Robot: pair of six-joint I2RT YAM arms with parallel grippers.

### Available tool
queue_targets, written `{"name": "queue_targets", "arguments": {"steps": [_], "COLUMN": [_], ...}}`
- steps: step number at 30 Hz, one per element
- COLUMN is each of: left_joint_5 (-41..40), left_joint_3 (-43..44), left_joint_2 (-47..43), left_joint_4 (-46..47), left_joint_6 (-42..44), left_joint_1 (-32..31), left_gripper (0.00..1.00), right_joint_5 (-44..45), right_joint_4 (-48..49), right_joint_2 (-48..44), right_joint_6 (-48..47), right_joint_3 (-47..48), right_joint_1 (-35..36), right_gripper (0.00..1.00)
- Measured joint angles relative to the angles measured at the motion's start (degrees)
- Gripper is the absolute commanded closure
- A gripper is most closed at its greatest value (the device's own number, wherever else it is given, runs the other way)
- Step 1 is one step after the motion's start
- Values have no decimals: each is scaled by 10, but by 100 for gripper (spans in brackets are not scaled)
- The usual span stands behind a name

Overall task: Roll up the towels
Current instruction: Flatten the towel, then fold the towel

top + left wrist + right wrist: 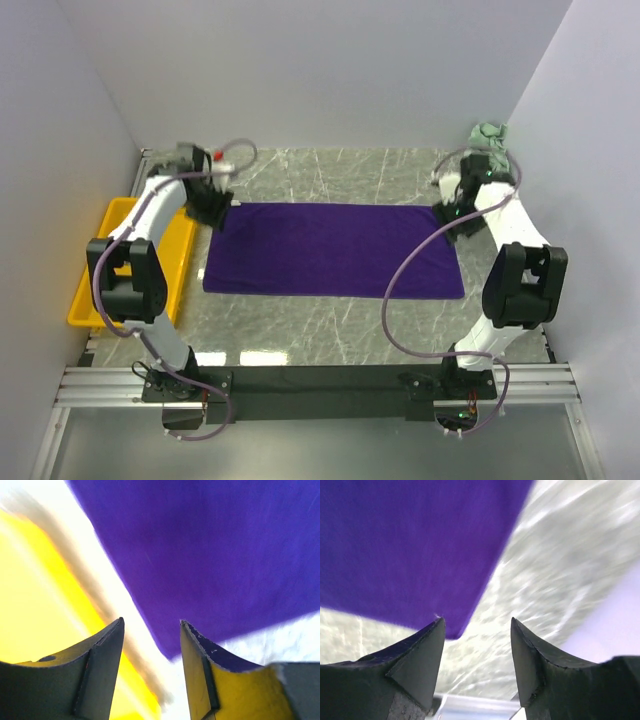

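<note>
The deep purple towel [335, 249] lies flat and spread out across the middle of the marble table. My left gripper [222, 215] hovers open at its far left corner; the left wrist view shows the towel's near left corner [200, 555] between and beyond my fingers [107, 650]. My right gripper [447, 218] hovers open at the far right corner; the right wrist view shows the near right corner [410, 545] by my left finger [427, 645]. Neither gripper holds anything. The pale mint green towel [489, 137] lies crumpled at the far right, behind the right arm.
A yellow plastic tray [110, 262] stands along the table's left side, also in the left wrist view [35, 605]. White walls close in the table on the left, back and right. The marble table [330, 180] runs beyond the towel.
</note>
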Motion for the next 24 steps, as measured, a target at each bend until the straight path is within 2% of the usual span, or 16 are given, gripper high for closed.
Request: {"name": "queue_targets", "arguments": {"steps": [5, 10, 16, 24], "left_joint_5": [23, 22, 21, 19], "left_joint_3": [168, 271, 301, 307], "left_joint_2": [52, 158, 260, 297], "left_joint_4": [13, 49, 73, 89], "left_joint_6": [-6, -25, -46, -51], "left_joint_1": [19, 32, 33, 33], "left_gripper": [53, 57, 57, 55], "right_joint_5": [-31, -43, -48, -42], "right_joint_4": [4, 18, 28, 35], "right_joint_2": [20, 123, 247, 322], "right_joint_6": [12, 35, 52, 63], "right_joint_3": [145, 261, 312, 343], "right_joint_1": [-10, -15, -15, -15], "right_gripper": [46, 53, 54, 54]}}
